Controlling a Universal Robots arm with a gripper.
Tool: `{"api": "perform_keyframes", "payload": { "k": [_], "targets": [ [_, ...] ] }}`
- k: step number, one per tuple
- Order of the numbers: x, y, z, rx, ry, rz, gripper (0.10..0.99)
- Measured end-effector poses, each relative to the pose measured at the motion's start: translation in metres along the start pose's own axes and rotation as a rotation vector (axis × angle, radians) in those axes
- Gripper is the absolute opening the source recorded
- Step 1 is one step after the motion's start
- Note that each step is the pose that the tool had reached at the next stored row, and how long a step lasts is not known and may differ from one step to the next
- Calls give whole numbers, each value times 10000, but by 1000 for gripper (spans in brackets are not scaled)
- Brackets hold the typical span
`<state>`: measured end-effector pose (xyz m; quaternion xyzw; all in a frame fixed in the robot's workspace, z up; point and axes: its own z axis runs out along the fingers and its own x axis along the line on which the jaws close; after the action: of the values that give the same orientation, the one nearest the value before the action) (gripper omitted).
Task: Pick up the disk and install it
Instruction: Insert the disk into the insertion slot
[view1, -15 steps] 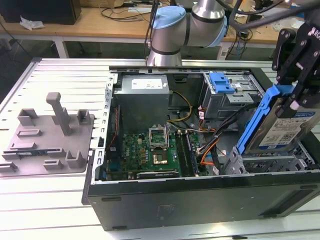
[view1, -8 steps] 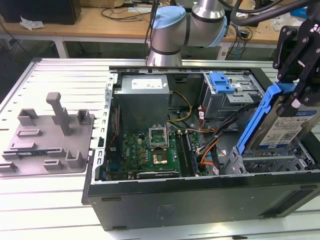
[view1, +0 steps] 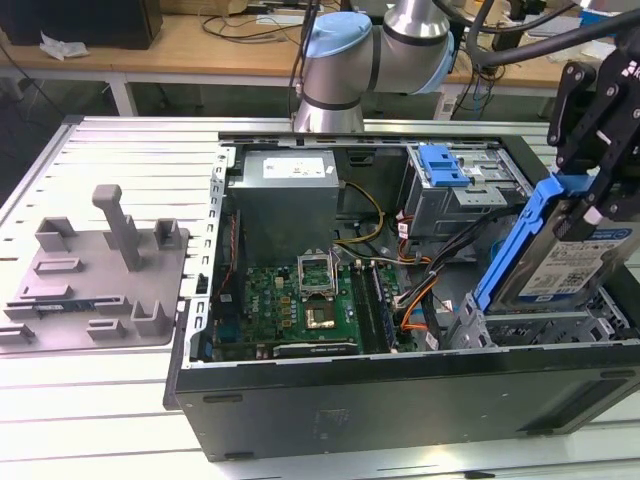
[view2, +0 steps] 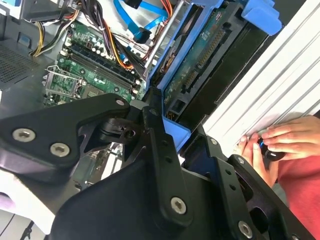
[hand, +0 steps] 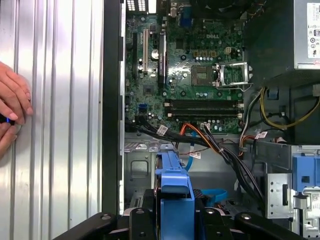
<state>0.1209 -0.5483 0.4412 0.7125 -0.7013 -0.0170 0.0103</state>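
Observation:
In the exterior view the disk (view1: 562, 268), a silver drive with a white-and-blue label in a blue carrier frame (view1: 513, 243), hangs tilted over the drive cage (view1: 545, 328) at the right end of the open computer case. My black gripper (view1: 592, 200) is shut on its upper end. The second wrist view looks along the disk's underside (view2: 200, 60), with its green board and the blue frame held between my fingers (view2: 156, 131). The first wrist view has the blue frame's end (hand: 175, 192) between the gripper's black links, above the cage floor.
The open computer case (view1: 400, 405) holds a motherboard (view1: 300, 300), a power supply (view1: 285, 195) and cable bundles (view1: 425, 285). A second blue carrier (view1: 443, 165) sits in the upper bay. A grey fixture plate (view1: 95, 275) lies at the exterior view's left. A person's hands (hand: 12, 107) rest on the ribbed table.

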Motion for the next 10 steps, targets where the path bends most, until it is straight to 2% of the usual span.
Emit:
{"api": "perform_keyframes", "payload": {
  "k": [4, 8, 10],
  "targets": [
    [21, -3, 84, -8, 0, 0, 369],
    [60, -8, 235, -10, 0, 0, 369],
    [71, -9, 272, -10, 0, 1, 369]
  ]
}}
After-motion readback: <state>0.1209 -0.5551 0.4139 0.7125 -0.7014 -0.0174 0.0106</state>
